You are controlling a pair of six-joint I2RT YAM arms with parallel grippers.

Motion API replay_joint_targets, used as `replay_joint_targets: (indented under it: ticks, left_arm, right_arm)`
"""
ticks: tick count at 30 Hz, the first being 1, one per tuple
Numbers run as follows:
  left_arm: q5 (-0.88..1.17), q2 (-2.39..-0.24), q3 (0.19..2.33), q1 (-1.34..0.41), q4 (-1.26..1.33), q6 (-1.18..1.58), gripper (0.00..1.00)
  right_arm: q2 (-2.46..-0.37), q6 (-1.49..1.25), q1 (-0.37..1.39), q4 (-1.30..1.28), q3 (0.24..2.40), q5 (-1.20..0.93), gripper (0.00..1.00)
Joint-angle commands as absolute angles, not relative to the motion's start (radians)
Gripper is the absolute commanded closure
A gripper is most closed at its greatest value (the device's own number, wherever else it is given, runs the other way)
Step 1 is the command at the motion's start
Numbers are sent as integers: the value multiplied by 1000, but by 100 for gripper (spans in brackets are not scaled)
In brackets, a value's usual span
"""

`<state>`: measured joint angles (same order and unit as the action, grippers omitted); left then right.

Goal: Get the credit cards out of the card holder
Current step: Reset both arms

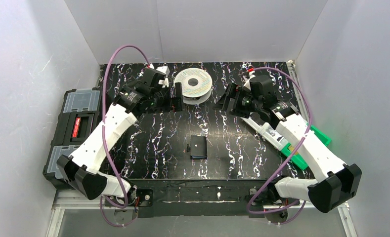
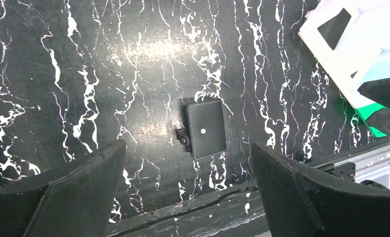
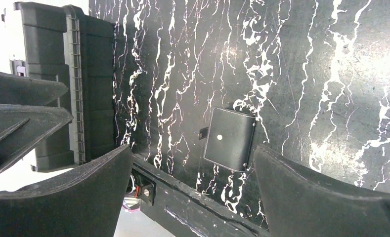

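Well apart from the card holder (image 1: 198,147) lie spool (image 1: 193,85) and toolbox (image 1: 76,129).

Even, diffuse light comes from overhead. In the top view the white walls (image 1: 29,74) are washed pale, shadows on the glossy black table (image 1: 148,148) are faint and soft, and fine detail is slightly smeared. The table shows a pale glare patch above the card holder (image 2: 206,129) in the left wrist view and a brighter one at the right wrist view's right edge. The holder is sharp there; the fingers of the left gripper (image 2: 189,145) and right gripper (image 3: 194,148) are dark, close and blurred
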<state>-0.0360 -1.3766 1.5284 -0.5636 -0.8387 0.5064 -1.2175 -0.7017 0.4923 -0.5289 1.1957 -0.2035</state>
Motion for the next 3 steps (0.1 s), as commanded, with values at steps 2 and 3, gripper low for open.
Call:
replay_joint_targets:
  ticks: [2, 3]
  left_arm:
    - [-95, -1315, 1500, -557, -841, 483, 2]
    - [-93, -1313, 1497, -556, -838, 484, 2]
  right_arm:
    - [-1195, -682, 481, -522, 1233, -193, 2]
    - [-1197, -683, 479, -524, 1234, -196, 2]
